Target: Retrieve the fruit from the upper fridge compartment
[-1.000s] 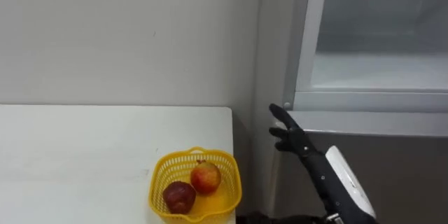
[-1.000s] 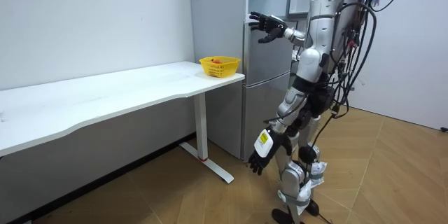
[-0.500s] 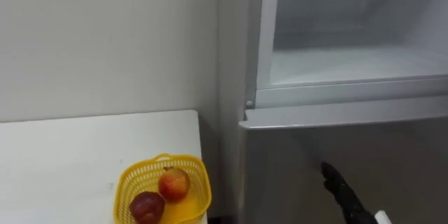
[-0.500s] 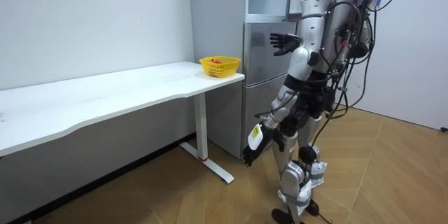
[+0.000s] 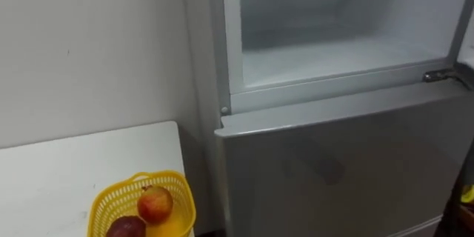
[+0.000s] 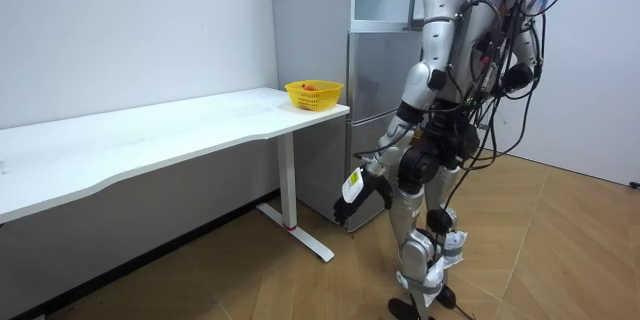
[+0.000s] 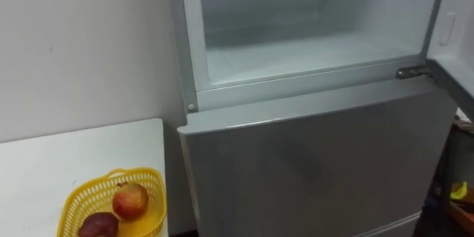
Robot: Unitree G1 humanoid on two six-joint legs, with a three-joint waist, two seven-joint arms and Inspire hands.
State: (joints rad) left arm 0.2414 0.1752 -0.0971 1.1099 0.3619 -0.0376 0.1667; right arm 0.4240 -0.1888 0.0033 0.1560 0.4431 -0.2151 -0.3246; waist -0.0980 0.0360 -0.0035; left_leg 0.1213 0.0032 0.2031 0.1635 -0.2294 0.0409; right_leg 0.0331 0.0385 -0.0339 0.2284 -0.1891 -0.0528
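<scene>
My left hand [image 6: 347,205] hangs loose-fingered, low before the tall grey fridge [image 5: 333,163] — its open white upper compartment [image 5: 333,52] lies well above that hand — contents unclear.

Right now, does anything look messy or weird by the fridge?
Nothing is spilled or broken. The one unusual thing is the fridge's upper compartment standing open, its upper door swung out to the right; the lower door is shut. The yellow basket sits upright on the table, fruit inside.
</scene>
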